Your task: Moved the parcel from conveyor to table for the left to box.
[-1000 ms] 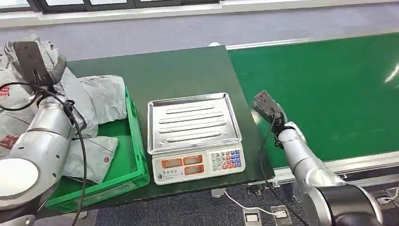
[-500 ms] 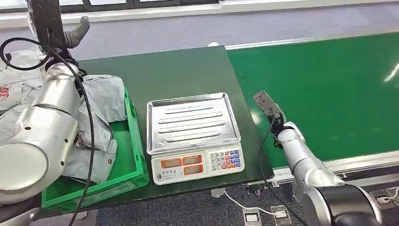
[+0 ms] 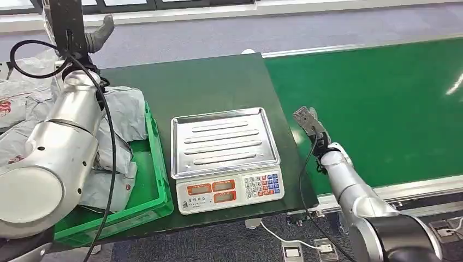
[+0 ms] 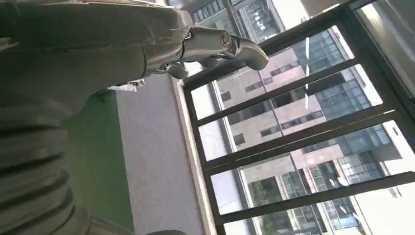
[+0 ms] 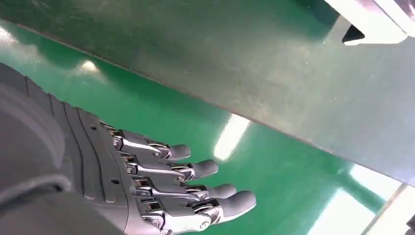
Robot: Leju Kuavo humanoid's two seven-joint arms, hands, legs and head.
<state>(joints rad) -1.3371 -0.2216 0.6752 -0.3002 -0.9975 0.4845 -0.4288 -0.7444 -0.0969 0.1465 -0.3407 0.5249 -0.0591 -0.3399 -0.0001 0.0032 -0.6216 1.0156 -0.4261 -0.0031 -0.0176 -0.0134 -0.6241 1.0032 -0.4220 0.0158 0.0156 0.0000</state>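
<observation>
From high on the robot, the head camera looks forward and down on the steel-topped weighing scale point(image 3: 223, 143), with a dark green table point(image 3: 202, 82) beneath it and a bright green conveyor belt point(image 3: 382, 103) beside it. The left wrist camera, raised, points past its thick grey thumb point(image 4: 230, 44) at tall black-framed windows point(image 4: 293, 127). The right wrist camera sits close over the belt point(image 5: 147, 107) beside the table edge point(image 5: 274, 83), ground it shares with the head view.

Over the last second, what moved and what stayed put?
The left hand rose from the grey parcels in the green crate toward the window, holding nothing. The right hand stayed open at the conveyor edge; the scale is unmoved.
</observation>
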